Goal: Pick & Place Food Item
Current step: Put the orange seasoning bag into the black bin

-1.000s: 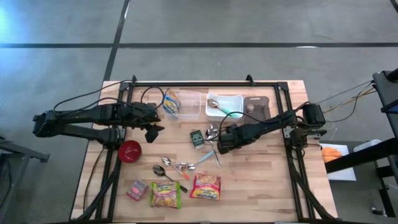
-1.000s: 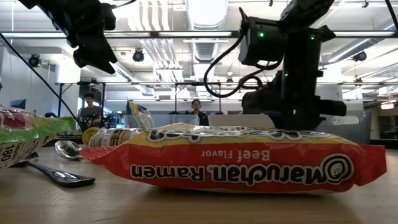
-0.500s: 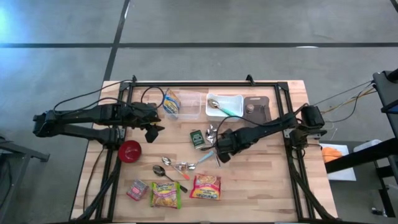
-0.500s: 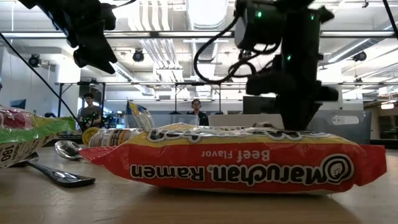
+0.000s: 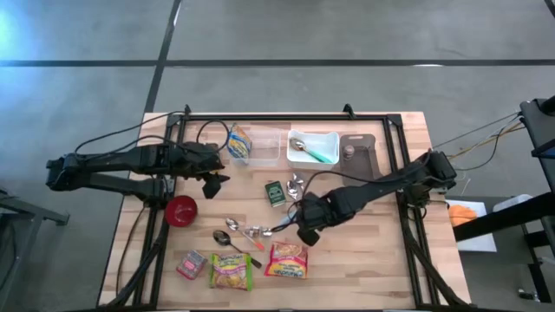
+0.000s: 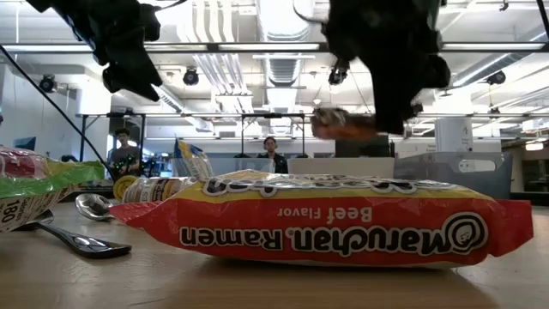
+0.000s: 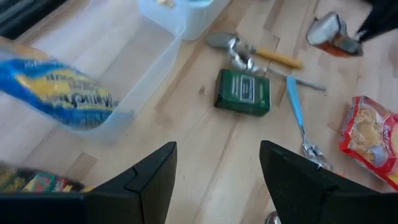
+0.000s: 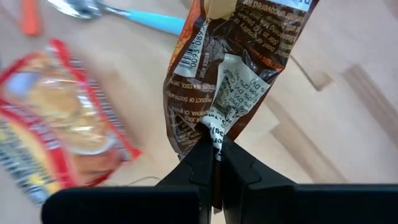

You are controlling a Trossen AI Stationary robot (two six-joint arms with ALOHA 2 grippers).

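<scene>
desk: pale wooden desk (image 5: 364, 251) with a black frame, carrying food packets, spoons and bins
left arm: waits over the desk's left part, its hand (image 7: 217, 180) parted and empty, beside the clear plastic bin (image 7: 118, 68) with the blue-and-yellow bag (image 7: 59, 93)
right arm: reaches to mid-desk; its hand (image 8: 214, 152) is pinched tight on the crimped edge of the brown foil snack packet (image 8: 233, 81)
task item: the packet hangs clear of the desk, above and just beside the red beef ramen packet (image 6: 317, 219)
step, judged: carry to a bin
how to do it well: the grip is only on a thin seam, so move smoothly, keep the packet high above the spoons (image 5: 247, 234) and release low inside the bin
</scene>
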